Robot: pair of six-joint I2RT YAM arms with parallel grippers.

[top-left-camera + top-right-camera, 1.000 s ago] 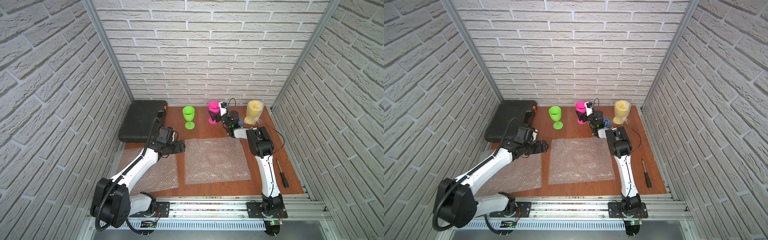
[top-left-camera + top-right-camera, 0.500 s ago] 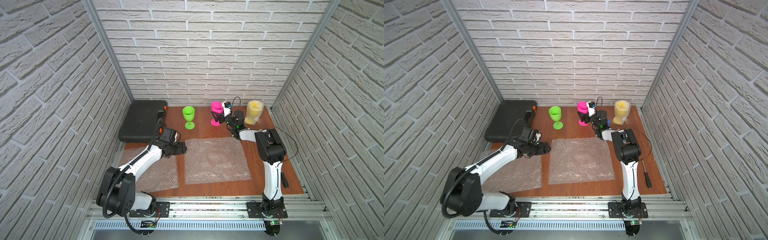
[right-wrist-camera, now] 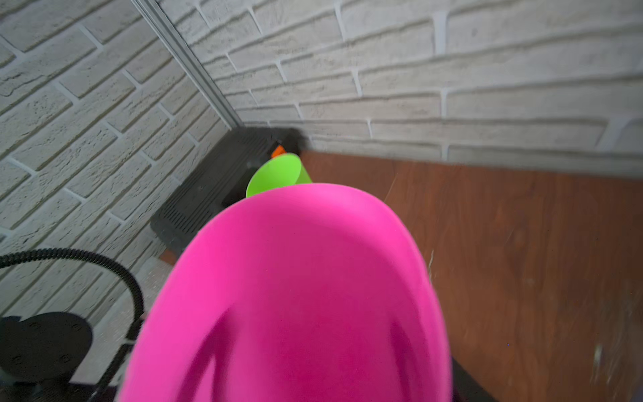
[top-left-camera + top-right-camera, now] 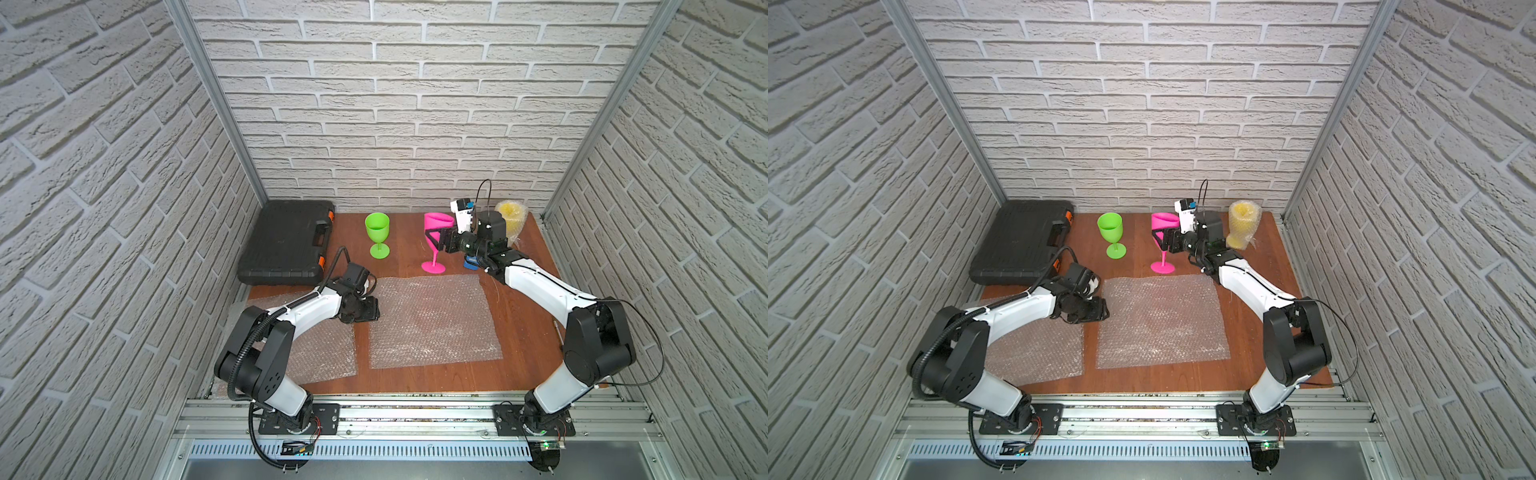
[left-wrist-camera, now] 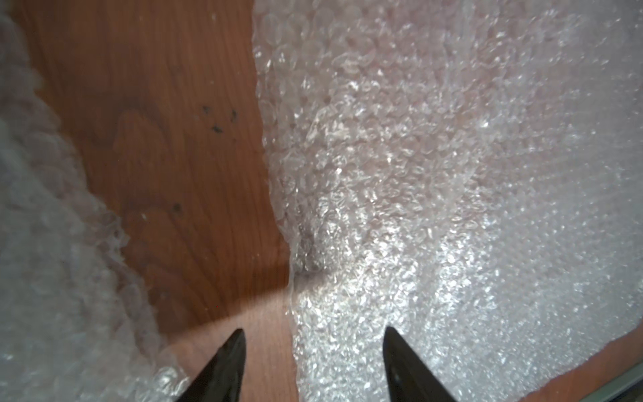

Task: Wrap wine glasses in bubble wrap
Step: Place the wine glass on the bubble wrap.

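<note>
Right wrist view: pink goblet [image 3: 295,296] fills frame. Right pincer [image 4: 435,237] clamped on its bowl near desk [image 4: 523,340] far edge; goblet tilted. Left pincer [image 5: 313,334] apart, straddling edge of centre bubble wrap sheet [image 4: 432,320]. Risks: smooth bowl slips from tilted grip; foot drags, rucks sheet; left pinch misses thin edge. Count: 3 goblets – pink, green goblet [image 4: 377,232], yellow goblet [image 4: 1241,228] (wrapped); 2 flat sheets, second sheet [image 4: 320,353] at left edge.

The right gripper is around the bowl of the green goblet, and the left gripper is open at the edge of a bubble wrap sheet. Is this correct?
Wrong colour: both top views show the right gripper around the bowl of the pink goblet. The left gripper is open at the edge of a bubble wrap sheet.
</note>
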